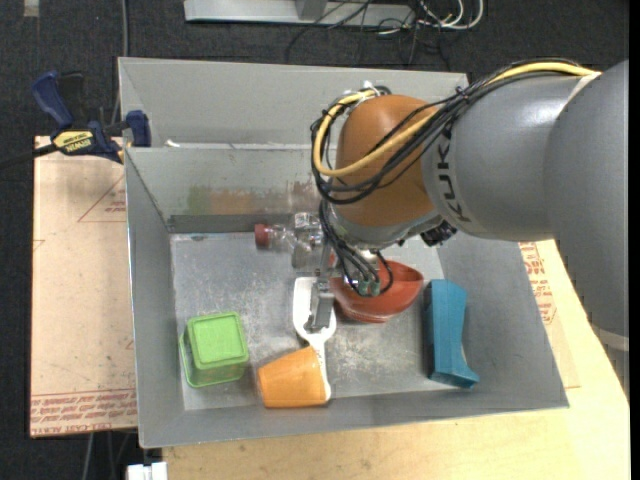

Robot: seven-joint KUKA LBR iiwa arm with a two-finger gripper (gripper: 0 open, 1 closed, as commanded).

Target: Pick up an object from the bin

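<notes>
White plastic piece (300, 308), left of red bowl (398, 294), under gripper (318, 315) (grip state unclear): likely light, stiff, slick; take across its width.

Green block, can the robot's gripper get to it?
Probably yes. The green block lies uncovered, with bare floor between it and the gripper, which is over a white piece. The orange cup beside it and the bin wall may crowd the grasp.

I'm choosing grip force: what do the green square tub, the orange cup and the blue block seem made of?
Green square tub: likely smooth plastic, uniform colour, soft sheen. Orange cup: probably matte plastic, even colour. Blue block: plastic or foam; dull flat surface leaves it open.
</notes>
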